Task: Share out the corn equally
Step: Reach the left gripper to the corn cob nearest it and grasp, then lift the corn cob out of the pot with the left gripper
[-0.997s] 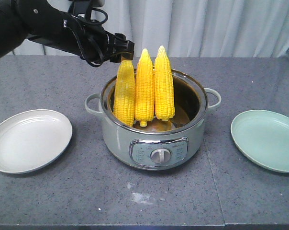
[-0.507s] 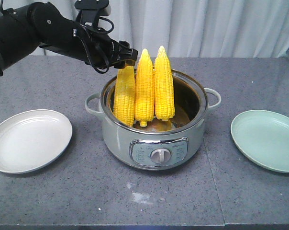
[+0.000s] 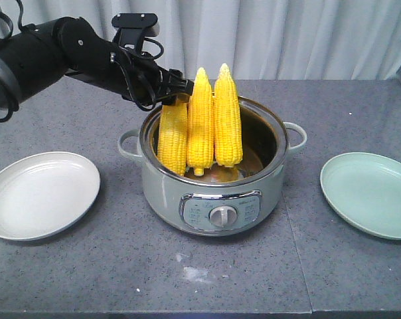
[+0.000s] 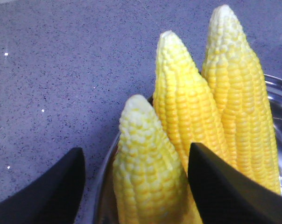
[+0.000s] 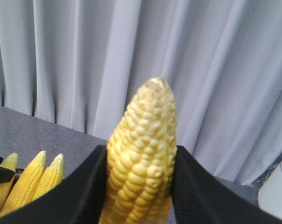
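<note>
Three cobs of corn stand upright in the pot (image 3: 281,135): a left cob (image 3: 172,136), a middle cob (image 3: 200,123) and a right cob (image 3: 228,116). My left gripper (image 3: 178,91) is open at the left cob's tip. In the left wrist view that cob (image 4: 148,172) rises between the open left gripper (image 4: 135,149), with a wide gap on the left side. My right gripper (image 5: 141,149) is shut on another cob of corn (image 5: 141,154), held upright in front of the curtain. The right gripper is out of the front view.
The grey-green electric pot has a control knob (image 3: 221,215) on its front and side handles. A white plate (image 3: 41,194) lies left of it and a pale green plate (image 3: 373,194) right of it. A curtain hangs behind the table.
My left gripper has moved down and slightly right, from above the left cob's tip to around it. The three cobs in the pot have not moved.
</note>
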You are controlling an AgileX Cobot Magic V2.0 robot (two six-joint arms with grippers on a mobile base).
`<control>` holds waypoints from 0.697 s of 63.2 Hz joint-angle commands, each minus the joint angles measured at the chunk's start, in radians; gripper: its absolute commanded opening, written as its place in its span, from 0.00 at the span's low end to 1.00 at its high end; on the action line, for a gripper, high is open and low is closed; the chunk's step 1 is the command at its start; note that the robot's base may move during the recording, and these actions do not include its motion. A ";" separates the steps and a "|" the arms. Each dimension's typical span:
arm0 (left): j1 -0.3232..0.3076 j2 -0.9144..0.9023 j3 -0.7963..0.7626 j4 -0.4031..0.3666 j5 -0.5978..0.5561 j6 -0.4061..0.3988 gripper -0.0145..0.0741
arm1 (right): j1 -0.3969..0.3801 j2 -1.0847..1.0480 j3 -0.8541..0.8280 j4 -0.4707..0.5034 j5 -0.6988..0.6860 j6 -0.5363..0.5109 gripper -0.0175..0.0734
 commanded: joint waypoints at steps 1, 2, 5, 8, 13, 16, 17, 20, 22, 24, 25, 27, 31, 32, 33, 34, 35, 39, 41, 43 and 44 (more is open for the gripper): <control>-0.005 -0.046 -0.033 -0.020 -0.048 -0.005 0.67 | -0.006 -0.020 -0.024 0.010 -0.075 -0.003 0.19; -0.005 -0.046 -0.033 -0.020 -0.048 -0.005 0.67 | -0.006 -0.020 -0.024 0.010 -0.075 -0.003 0.19; -0.005 -0.046 -0.033 -0.021 -0.048 -0.005 0.67 | -0.006 -0.020 -0.024 0.010 -0.075 -0.003 0.19; -0.005 -0.046 -0.033 -0.023 -0.048 -0.005 0.67 | -0.006 -0.020 -0.024 0.010 -0.075 -0.003 0.19; -0.005 -0.046 -0.033 -0.026 -0.047 -0.005 0.67 | -0.006 -0.020 -0.024 0.010 -0.075 -0.003 0.19; -0.005 -0.046 -0.033 -0.035 -0.047 -0.005 0.65 | -0.006 -0.020 -0.024 0.010 -0.075 -0.003 0.19; -0.005 -0.046 -0.033 -0.039 -0.047 -0.003 0.64 | -0.006 -0.020 -0.024 0.010 -0.075 -0.003 0.19; -0.005 -0.046 -0.033 -0.048 -0.048 -0.002 0.60 | -0.006 -0.020 -0.024 0.010 -0.075 -0.003 0.19; -0.005 -0.046 -0.033 -0.053 -0.048 -0.002 0.57 | -0.006 -0.020 -0.024 0.010 -0.075 -0.003 0.19; -0.005 -0.046 -0.033 -0.056 -0.048 -0.002 0.53 | -0.006 -0.020 -0.024 0.010 -0.075 -0.003 0.19; -0.005 -0.046 -0.033 -0.056 -0.048 -0.002 0.52 | -0.006 -0.020 -0.024 0.010 -0.075 -0.003 0.19; -0.005 -0.046 -0.033 -0.056 -0.048 -0.002 0.48 | -0.006 -0.020 -0.024 0.010 -0.075 -0.003 0.19; -0.005 -0.046 -0.033 -0.056 -0.048 -0.002 0.40 | -0.006 -0.020 -0.024 0.010 -0.075 -0.003 0.19; -0.005 -0.046 -0.033 -0.057 -0.047 -0.002 0.38 | -0.006 -0.020 -0.024 0.010 -0.075 -0.003 0.19; -0.005 -0.046 -0.033 -0.057 -0.047 -0.002 0.36 | -0.006 -0.020 -0.024 0.010 -0.075 -0.003 0.19; -0.005 -0.046 -0.033 -0.057 -0.046 -0.002 0.34 | -0.006 -0.020 -0.024 0.010 -0.075 -0.003 0.19; -0.005 -0.046 -0.033 -0.057 -0.046 -0.002 0.33 | -0.006 -0.020 -0.024 0.010 -0.075 -0.003 0.19; -0.005 -0.046 -0.033 -0.057 -0.041 -0.002 0.25 | -0.006 -0.020 -0.024 0.010 -0.075 -0.003 0.19; -0.005 -0.046 -0.033 -0.057 -0.038 -0.002 0.22 | -0.006 -0.020 -0.024 0.010 -0.075 -0.003 0.19; -0.005 -0.046 -0.033 -0.062 -0.035 -0.002 0.18 | -0.006 -0.020 -0.024 0.010 -0.074 -0.003 0.19; -0.005 -0.047 -0.033 -0.063 -0.034 -0.002 0.16 | -0.006 -0.020 -0.024 0.010 -0.074 -0.003 0.19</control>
